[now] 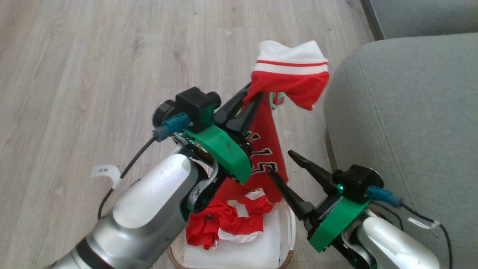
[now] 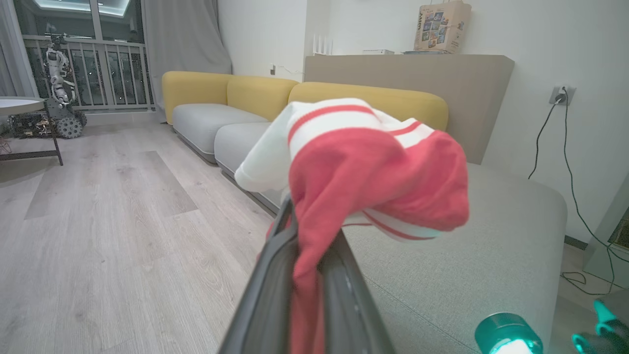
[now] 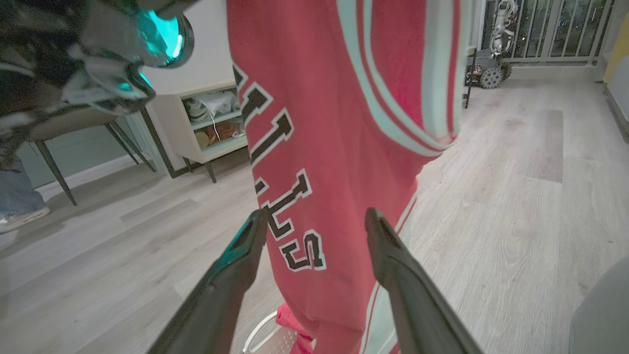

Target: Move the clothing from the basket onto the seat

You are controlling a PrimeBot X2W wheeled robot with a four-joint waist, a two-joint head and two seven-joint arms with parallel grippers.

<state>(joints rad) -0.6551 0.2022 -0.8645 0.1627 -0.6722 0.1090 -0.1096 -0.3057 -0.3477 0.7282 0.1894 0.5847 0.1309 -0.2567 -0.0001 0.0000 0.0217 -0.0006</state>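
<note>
My left gripper point(image 1: 253, 100) is shut on a red jersey with dark lettering point(image 1: 267, 149), which hangs from it above the basket point(image 1: 287, 224); the jersey's white-striped top point(image 2: 363, 157) flops over the fingertips. More red clothing point(image 1: 224, 220) lies in the basket on the white liner. Beside the hanging jersey my right gripper point(image 1: 280, 162) is open, and in the right wrist view its fingers point(image 3: 245, 246) frame the lettered cloth point(image 3: 334, 147) without touching it. The grey-green seat point(image 1: 410, 119) rises to the right of the basket.
Pale wood floor point(image 1: 93, 74) spreads to the left and beyond the basket. A yellow-backed sofa point(image 2: 236, 98) runs along the far wall. A dark-legged table and a white shelf unit point(image 3: 206, 123) stand further off, with a person's foot point(image 3: 19, 216) near them.
</note>
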